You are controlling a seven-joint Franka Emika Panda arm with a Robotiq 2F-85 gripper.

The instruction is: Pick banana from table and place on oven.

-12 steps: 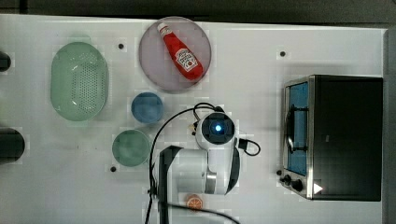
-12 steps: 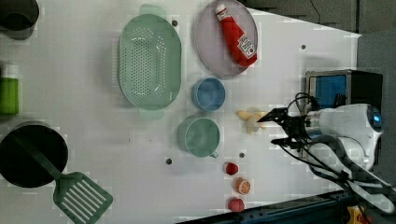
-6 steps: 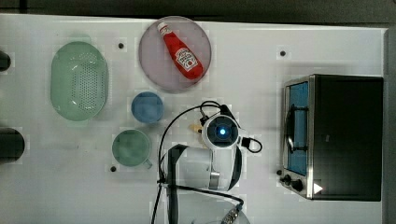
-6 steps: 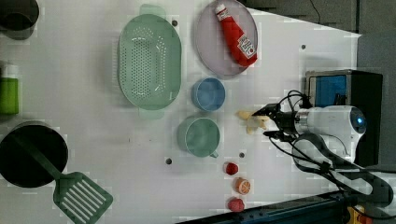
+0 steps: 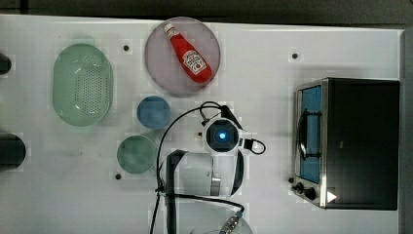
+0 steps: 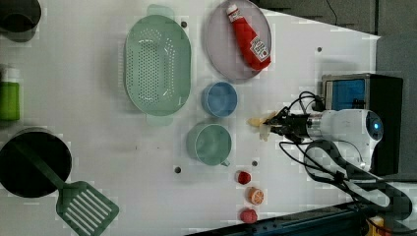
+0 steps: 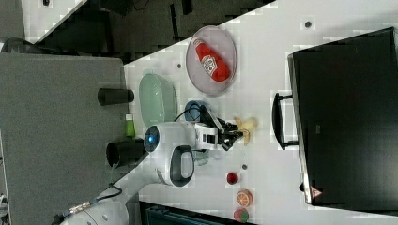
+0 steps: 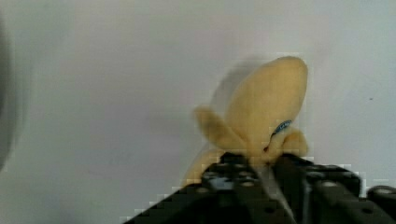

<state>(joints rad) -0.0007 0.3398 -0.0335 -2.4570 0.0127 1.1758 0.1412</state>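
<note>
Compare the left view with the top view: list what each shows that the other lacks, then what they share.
Left view alone: the banana on the table at the claw, which is shut on its end, a green spatula in a black pot, a green bottle, and three small red and orange pieces.

Top view alone: the oven with its whole black top, its knobs and handle; here the arm's wrist covers the banana.

Both: ketchup bottle on a plate, green colander, blue bowl, green cup.

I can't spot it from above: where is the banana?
In the left view the banana lies on the white table, right of the blue bowl, at the gripper.
</note>
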